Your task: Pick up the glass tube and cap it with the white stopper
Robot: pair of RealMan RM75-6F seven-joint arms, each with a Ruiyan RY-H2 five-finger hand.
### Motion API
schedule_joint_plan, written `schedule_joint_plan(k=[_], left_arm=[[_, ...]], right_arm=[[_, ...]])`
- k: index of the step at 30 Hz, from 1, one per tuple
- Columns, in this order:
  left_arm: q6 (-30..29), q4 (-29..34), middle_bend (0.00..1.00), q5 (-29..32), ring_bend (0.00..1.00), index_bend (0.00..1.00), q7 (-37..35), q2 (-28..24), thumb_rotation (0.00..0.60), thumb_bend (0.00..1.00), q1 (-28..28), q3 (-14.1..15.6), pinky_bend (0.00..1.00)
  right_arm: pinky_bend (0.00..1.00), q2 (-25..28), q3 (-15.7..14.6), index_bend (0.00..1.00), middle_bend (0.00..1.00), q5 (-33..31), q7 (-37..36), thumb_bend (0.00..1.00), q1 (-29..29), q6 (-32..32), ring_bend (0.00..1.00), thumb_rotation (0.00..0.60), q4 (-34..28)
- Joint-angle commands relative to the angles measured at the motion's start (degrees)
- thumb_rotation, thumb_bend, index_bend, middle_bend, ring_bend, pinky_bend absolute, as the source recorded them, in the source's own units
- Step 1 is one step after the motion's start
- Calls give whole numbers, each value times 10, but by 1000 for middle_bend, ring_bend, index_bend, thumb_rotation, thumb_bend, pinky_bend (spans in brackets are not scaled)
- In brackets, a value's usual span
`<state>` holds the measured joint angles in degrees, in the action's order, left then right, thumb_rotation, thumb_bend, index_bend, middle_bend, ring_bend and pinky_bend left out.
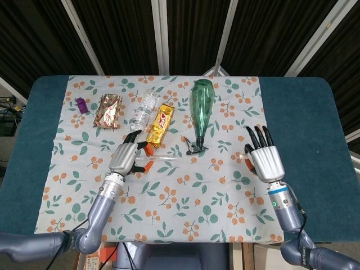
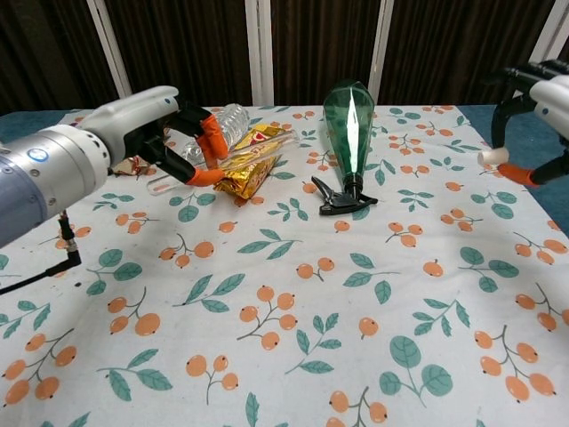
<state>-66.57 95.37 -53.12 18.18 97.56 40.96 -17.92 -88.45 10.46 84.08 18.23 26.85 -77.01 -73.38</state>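
Left hand (image 2: 169,133): fingers pinching glass tube (image 2: 227,162), lifted off desk (image 1: 306,112) near gold snack pack (image 2: 249,165). Right hand (image 2: 542,98): fingers pinching white stopper (image 2: 488,157), raised right of green spray bottle (image 2: 348,124).

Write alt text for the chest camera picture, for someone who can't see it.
The left hand holds a glass tube above a floral tablecloth, while the right hand, raised at the far right edge, pinches a white stopper. Between them a green spray bottle lies beside a gold snack packet.
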Motion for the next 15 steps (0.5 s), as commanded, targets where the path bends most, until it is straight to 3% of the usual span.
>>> schedule_joint_plan(k=[1, 7, 15], left_arm=[[-17, -16, 528, 30, 70, 669, 12, 41, 600, 509, 15, -24, 0], [-37, -56, 529, 28, 70, 669, -15, 100, 600, 509, 24, -39, 0], [-54, -97, 528, 36, 70, 669, -19, 156, 600, 509, 37, -59, 0]], right_arm=[[0, 4, 15, 594, 109, 6, -3, 415, 8, -12, 0, 600, 6], [0, 9, 35, 594, 109, 17, -1, 416, 27, -24, 0, 600, 11], [0, 3, 28, 594, 108, 69, 17, 415, 52, -49, 0, 600, 52]])
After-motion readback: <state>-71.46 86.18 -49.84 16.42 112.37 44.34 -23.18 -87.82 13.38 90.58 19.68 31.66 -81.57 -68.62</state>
